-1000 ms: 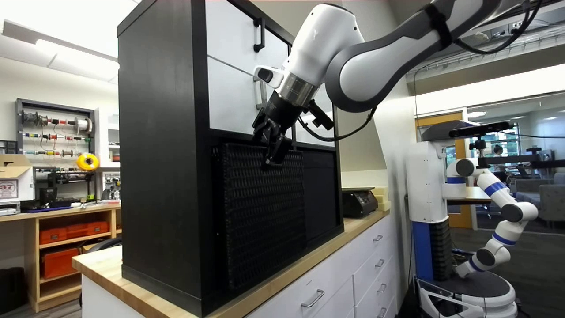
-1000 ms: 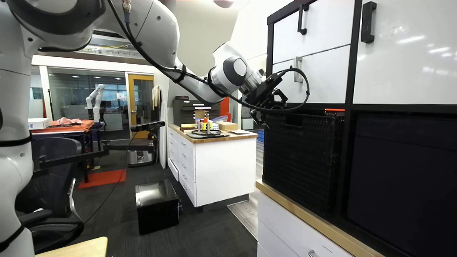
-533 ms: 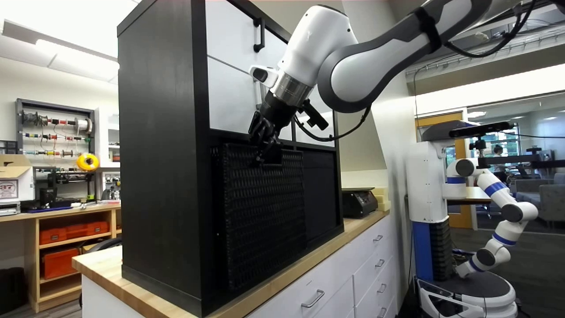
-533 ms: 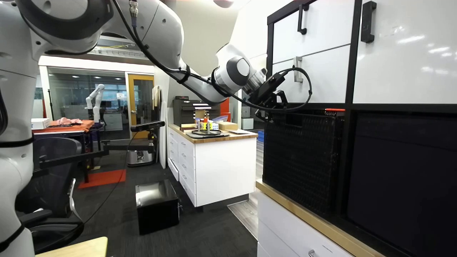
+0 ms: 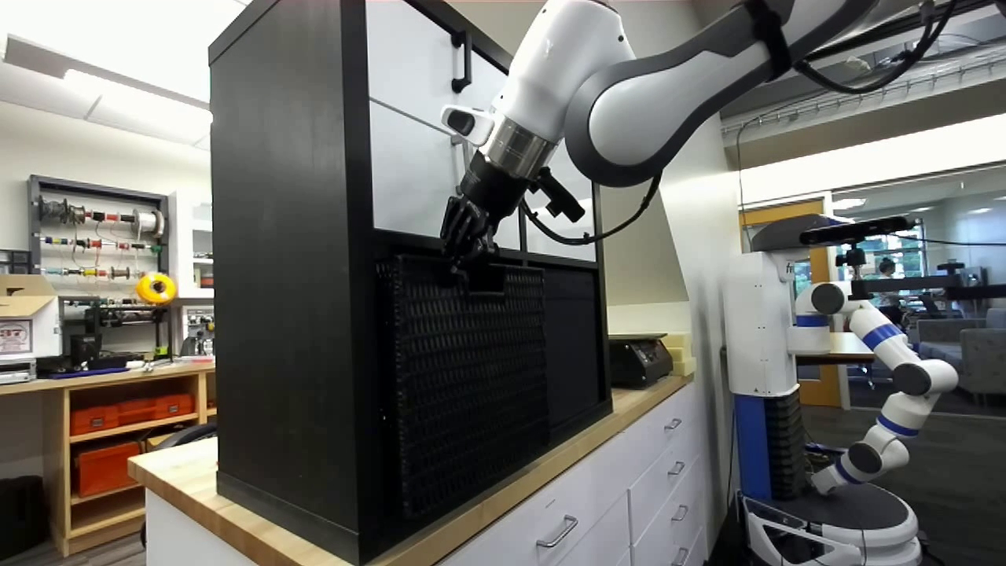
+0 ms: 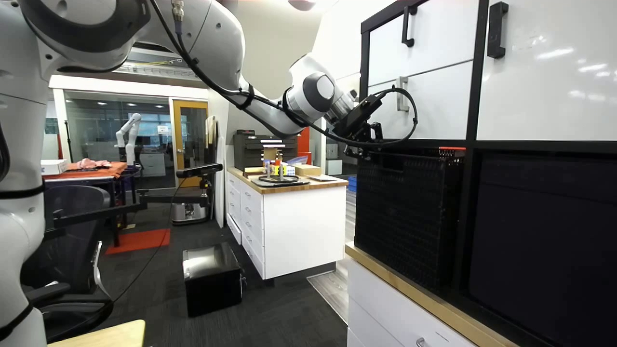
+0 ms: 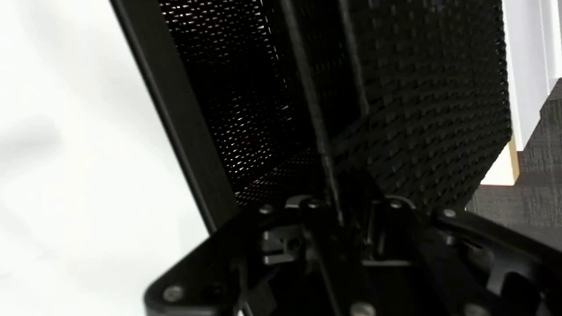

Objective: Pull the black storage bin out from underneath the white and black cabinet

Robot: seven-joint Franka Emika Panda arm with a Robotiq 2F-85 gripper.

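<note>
Draw it straight out, without letting it tip

The large, boxy black storage bin [image 5: 471,377] with ribbed, woven-looking walls sits in a lower compartment of the tall, boxy white and black cabinet [image 5: 287,267], which stands on a white-drawered, wood-topped desk [image 5: 503,497]. In the wrist view the bin's inside shows between its black front rim [image 7: 315,109] and the cabinet's frame [image 7: 175,101], so I judge it slightly out, with most of it inside.

The jointed black hand [image 5: 469,259] looks clamped on that rim, just beside the rectangular handle opening [image 5: 487,281] rather than at it. Being high and apparently off-centre, the hold will probably make the bin twist and lean forward.

Best to pull slowly and squarely away from the cabinet's face, with the wrist at one angle, so the sides do not bind on the compartment walls. A nearly level pull suits: lifting could jam the bin under the crossbar, and pressing down would add drag. The strip of desk in front is narrow, so the front will soon overhang; stop while enough base is borne. If the rim slips, regrip nearer the opening.
</note>
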